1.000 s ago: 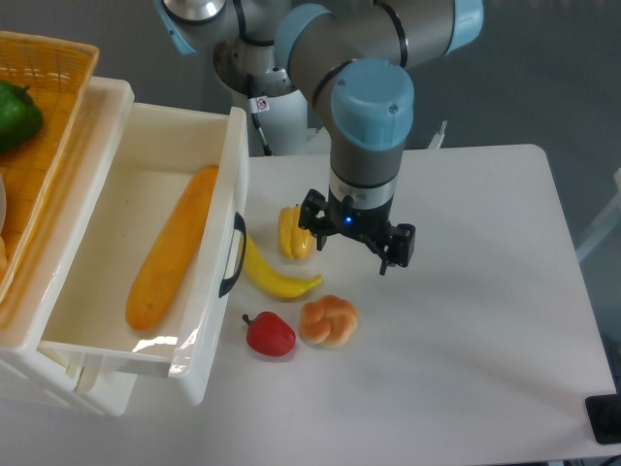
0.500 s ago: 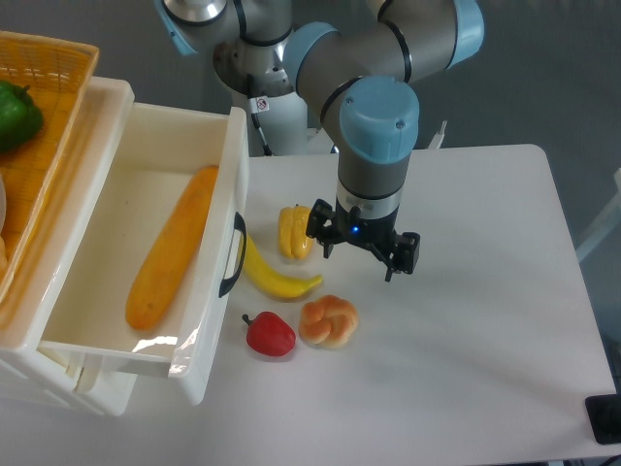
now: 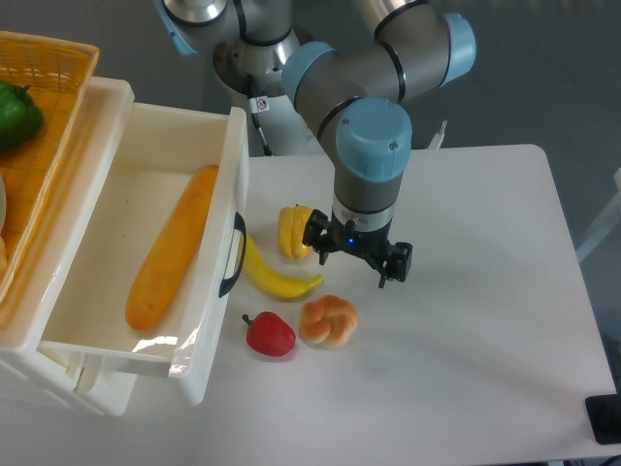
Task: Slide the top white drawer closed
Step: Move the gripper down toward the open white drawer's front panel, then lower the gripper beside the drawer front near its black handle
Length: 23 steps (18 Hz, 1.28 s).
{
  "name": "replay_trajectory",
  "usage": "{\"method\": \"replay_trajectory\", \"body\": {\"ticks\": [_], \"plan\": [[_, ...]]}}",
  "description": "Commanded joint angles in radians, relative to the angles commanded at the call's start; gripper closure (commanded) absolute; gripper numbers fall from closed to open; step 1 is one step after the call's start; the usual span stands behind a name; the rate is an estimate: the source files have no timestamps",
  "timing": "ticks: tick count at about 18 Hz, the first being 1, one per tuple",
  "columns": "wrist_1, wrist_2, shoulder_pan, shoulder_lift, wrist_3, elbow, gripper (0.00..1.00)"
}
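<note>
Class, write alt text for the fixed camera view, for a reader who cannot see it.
The top white drawer stands pulled out at left, holding a long orange vegetable. The arm's open tool hangs over the white table to its right, touching nothing. A banana, yellow pepper, red pepper and bun lie between them.

The woven basket (image 3: 58,73) is cut off by the left edge, as is the green pepper (image 3: 17,115) inside it. The claw (image 3: 356,260) is seen from above, but its fingertips are easy to make out. The arm hides part of the yellow pepper (image 3: 292,231). A dark object (image 3: 605,419) is clipped at the lower right corner.
</note>
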Motion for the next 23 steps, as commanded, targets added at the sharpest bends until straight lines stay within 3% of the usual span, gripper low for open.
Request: {"method": "replay_trajectory", "body": {"ticks": [8, 14, 23], "plan": [[-0.003, -0.028, -0.045, -0.045, -0.112, 0.002, 0.00], [-0.018, -0.091, -0.046, -0.043, -0.193, -0.001, 0.00], [-0.020, -0.106, -0.063, -0.058, -0.220, -0.009, 0.00]]}}
